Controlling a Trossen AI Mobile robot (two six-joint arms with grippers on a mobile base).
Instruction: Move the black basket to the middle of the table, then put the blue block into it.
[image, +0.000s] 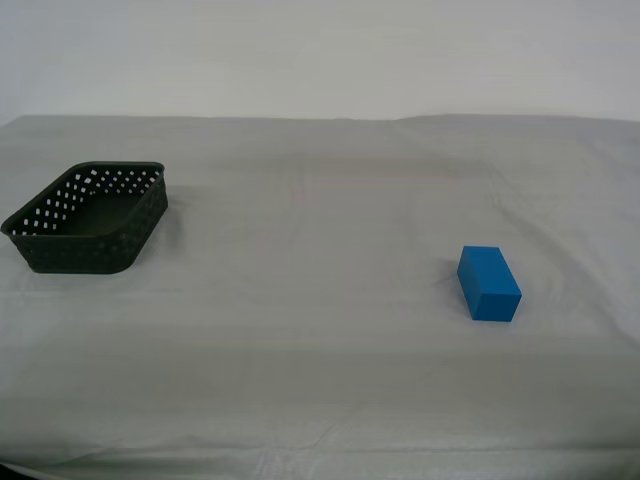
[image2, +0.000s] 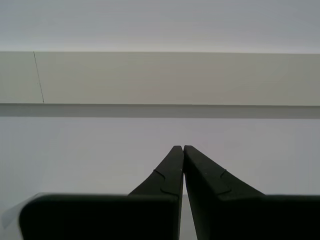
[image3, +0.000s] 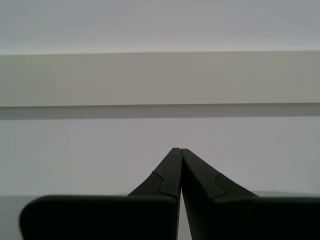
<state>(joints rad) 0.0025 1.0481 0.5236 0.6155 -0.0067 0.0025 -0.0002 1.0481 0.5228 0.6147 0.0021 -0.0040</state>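
Our first pincer has its black fingers pressed together at the tips, gripping nothing; our second pincer is likewise closed and empty. On the cloth-covered pale grey table, the shallow black perforated plastic basket sits toward the exterior view's left, well apart from the bright-blue rectangular block toward its right.

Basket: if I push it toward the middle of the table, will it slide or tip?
The basket sits low and wide, so it probably slides rather than tips. Its perforated walls suggest it is light. The cloth is slightly wrinkled and may bunch ahead of it.
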